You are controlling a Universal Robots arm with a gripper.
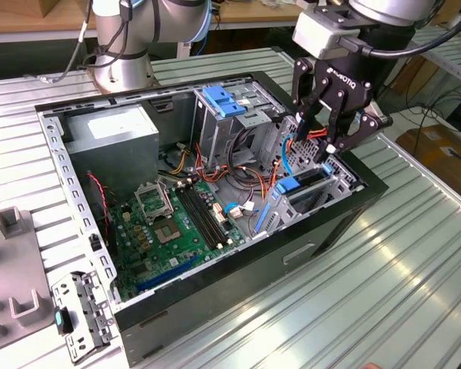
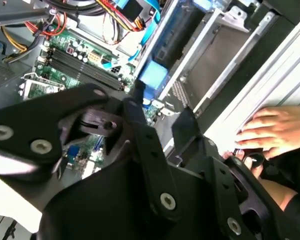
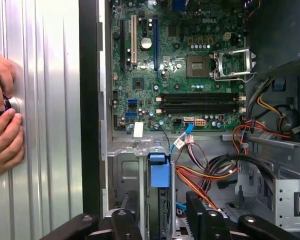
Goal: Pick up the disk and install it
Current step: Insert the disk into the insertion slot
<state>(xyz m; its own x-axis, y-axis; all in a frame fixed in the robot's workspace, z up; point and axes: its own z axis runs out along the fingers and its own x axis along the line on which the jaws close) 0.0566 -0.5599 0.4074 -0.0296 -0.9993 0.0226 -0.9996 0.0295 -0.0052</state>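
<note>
Holding nothing, with fingers (image 3: 202,220) part open above the disk (image 1: 298,186), on edge in the drive bay (image 1: 339,183) at the exterior view's right. Risks: snagging orange cables (image 3: 205,176) just beside; jamming disk crooked by pushing off-centre.

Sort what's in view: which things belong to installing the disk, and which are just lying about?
Job in hand:
- disk, edge-on in the drive bay
- end effector, open, over the disk

Lying about:
- motherboard
- power supply
- cables
- loose bracket
- a person's hand
</note>
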